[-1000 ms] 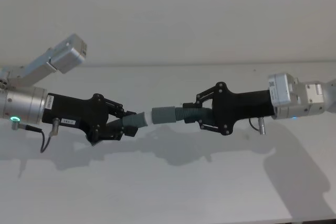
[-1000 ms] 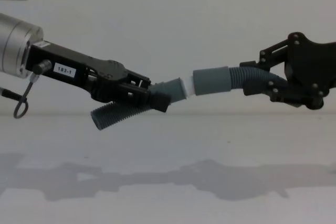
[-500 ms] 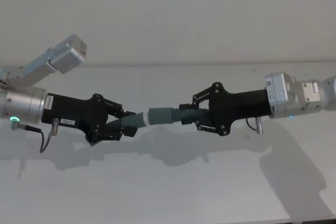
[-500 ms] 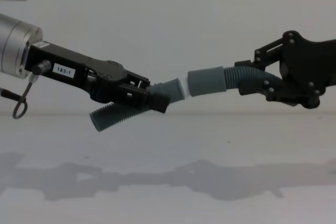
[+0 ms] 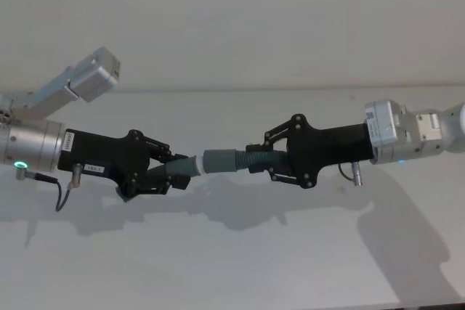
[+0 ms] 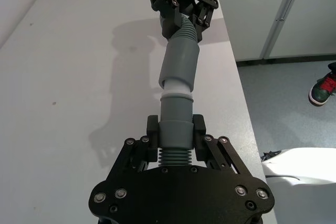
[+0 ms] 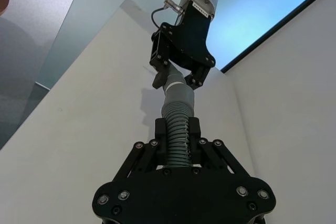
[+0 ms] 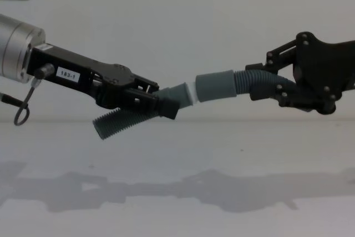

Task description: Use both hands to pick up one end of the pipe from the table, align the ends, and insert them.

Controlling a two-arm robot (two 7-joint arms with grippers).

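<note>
grey hose halves meet in the air above the surface, left pincer clamped on the white-tipped cuff, right pincer clamped behind the socket: level both axes, then push straight.

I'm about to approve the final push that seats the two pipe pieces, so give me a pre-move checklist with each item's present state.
1. Left gripper clamped on the narrow-cuff piece: ok.
2. Right gripper clamped on the socket piece: ok.
3. Both pieces lifted off the table: ok.
4. White tip at the socket mouth: ok, just entering.
5. Axes in line: not ok; the left wrist view shows a slight kink at the joint.
6. Insertion depth: cannot tell; white is still exposed, so not fully seated.
</note>
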